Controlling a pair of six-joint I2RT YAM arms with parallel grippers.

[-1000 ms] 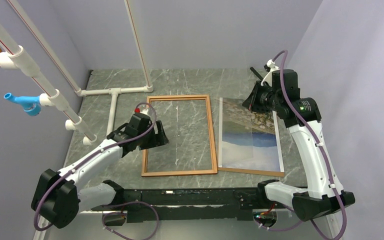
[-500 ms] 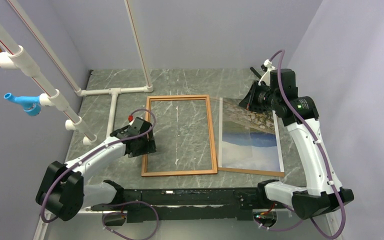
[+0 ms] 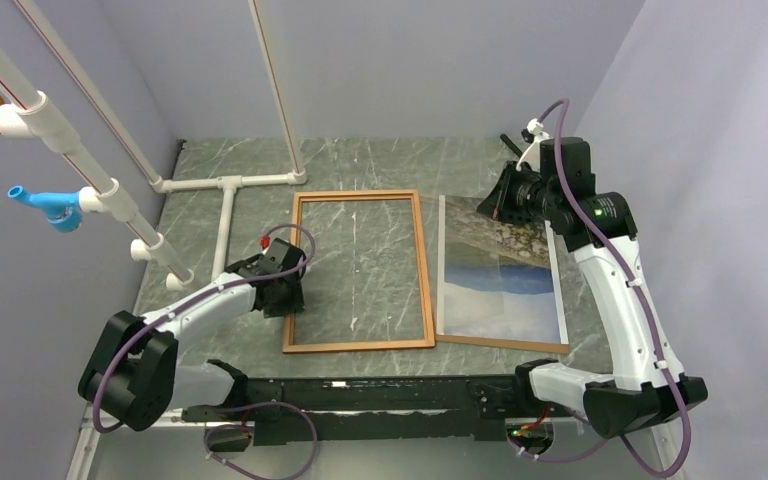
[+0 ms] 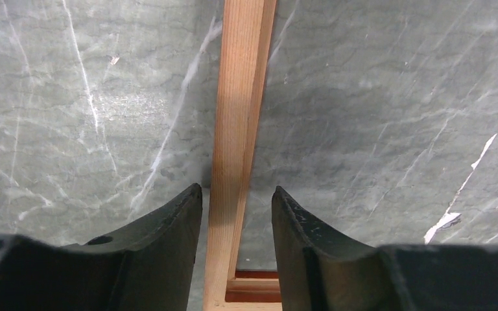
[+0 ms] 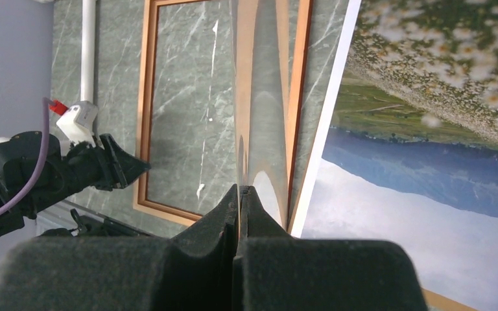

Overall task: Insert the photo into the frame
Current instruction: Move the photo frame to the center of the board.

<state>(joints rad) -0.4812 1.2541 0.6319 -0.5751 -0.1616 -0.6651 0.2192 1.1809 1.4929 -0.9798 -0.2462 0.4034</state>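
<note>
My left fingers (image 4: 168, 227) stand half-wide astride the frame (image 4: 240, 97)'s left rail, which runs lengthwise between them, clear of both. My right fingers (image 5: 217, 220) pinch a thin clear sheet (image 5: 259, 116) over the photo (image 3: 505, 290), which lies flat just right of the frame.

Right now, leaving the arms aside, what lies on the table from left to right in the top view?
white pipe → frame → photo. Left out because they overlap the photo: the backing panel under it and the clear sheet lifted over it.
</note>
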